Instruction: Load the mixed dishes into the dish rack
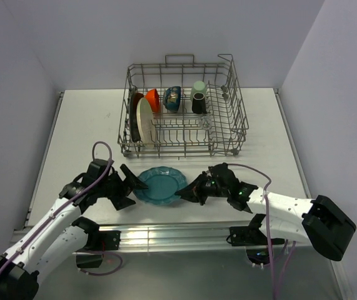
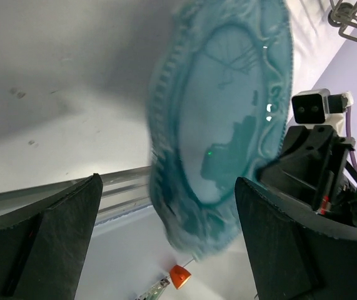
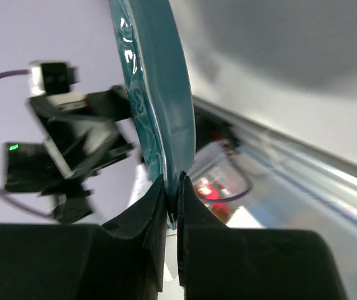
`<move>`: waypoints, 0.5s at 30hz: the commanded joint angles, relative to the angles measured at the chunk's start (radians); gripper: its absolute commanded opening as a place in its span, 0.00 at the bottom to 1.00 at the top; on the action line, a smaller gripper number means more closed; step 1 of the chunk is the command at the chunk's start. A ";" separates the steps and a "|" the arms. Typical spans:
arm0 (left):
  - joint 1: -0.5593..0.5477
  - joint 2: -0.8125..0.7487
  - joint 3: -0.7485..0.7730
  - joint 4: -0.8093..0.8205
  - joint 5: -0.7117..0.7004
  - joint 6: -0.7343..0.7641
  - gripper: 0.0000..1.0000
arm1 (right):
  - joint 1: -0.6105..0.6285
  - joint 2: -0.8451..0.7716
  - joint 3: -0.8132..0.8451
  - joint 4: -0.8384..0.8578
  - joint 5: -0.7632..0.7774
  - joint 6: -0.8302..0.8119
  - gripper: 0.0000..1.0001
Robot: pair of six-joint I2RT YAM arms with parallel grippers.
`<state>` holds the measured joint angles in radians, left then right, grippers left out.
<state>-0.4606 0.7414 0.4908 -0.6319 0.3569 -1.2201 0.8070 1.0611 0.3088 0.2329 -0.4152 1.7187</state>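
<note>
Near counter (image 1: pixel 84 125) edge, before the rack (image 1: pixel 241 119): teal plate (image 1: pixel 160 185), pinched at its right rim by the right gripper (image 3: pixel 173 190). The jaws were narrowed on the thin edge, apparently tilting the plate off the surface. Left gripper (image 1: pixel 138 192) stood wide, facing the left rim without gripping, probably to steady it. Cream plate (image 1: pixel 145 122) filled the rack's left tines. The front-centre rows lay open, with free room above the near rail.

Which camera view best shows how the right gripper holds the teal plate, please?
The right wrist view: the right gripper is shut on the rim of the teal plate, seen edge-on. The top external view shows the whole plate but the grip small; the left wrist view shows its blurred face.
</note>
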 commanded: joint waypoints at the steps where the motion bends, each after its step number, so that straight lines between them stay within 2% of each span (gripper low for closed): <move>1: -0.001 0.026 0.003 0.092 0.027 -0.004 0.94 | -0.005 -0.035 0.095 0.249 -0.060 0.111 0.00; 5: -0.001 0.052 -0.003 0.144 0.045 -0.033 0.93 | -0.005 0.005 0.142 0.252 -0.097 0.121 0.00; 11: -0.001 0.053 0.034 0.184 0.056 -0.087 0.85 | -0.002 0.028 0.171 0.256 -0.163 0.117 0.00; 14: -0.001 0.033 0.042 0.199 0.060 -0.116 0.74 | 0.000 0.016 0.174 0.246 -0.180 0.111 0.00; 15: -0.003 0.027 0.038 0.207 0.068 -0.139 0.62 | 0.000 0.016 0.173 0.249 -0.185 0.108 0.00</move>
<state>-0.4606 0.7952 0.4911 -0.4877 0.4007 -1.3117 0.8070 1.1042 0.3931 0.2848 -0.5072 1.8149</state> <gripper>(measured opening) 0.692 0.101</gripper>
